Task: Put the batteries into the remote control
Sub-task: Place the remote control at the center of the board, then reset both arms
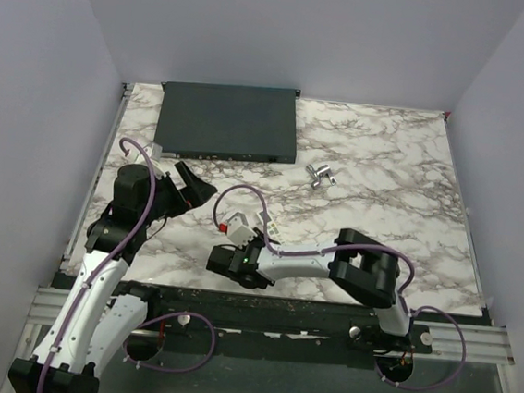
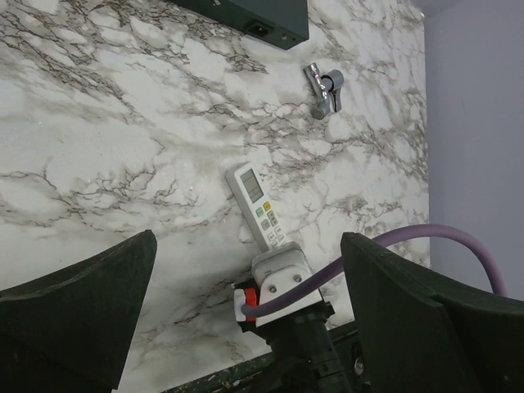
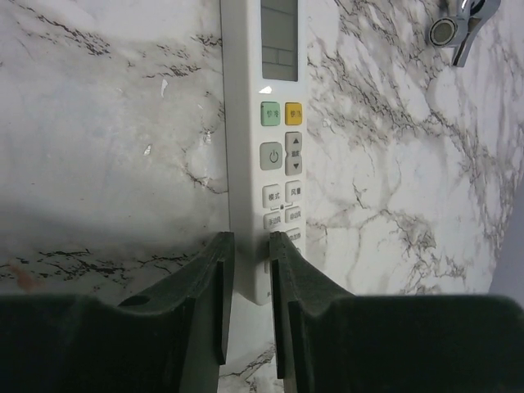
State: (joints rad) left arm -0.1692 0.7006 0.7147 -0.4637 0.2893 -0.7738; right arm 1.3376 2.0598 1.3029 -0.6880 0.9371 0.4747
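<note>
The remote control (image 3: pixel 262 164) lies buttons-up on the marble bench (image 1: pixel 382 199). The right gripper (image 3: pixel 251 246) sits over its near end, jaws narrow and not clasping its sides. The left gripper (image 2: pixel 246 246) hangs nearby, jaws wide and holding nothing.

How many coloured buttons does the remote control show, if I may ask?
2: green button and yellow button side by side below the screen; right gripper may hide more.

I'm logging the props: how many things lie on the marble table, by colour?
White: 1, the remote control
Dark grey: 1, the flat box
Silver: 1, a small metal piece
Total: 3
</note>
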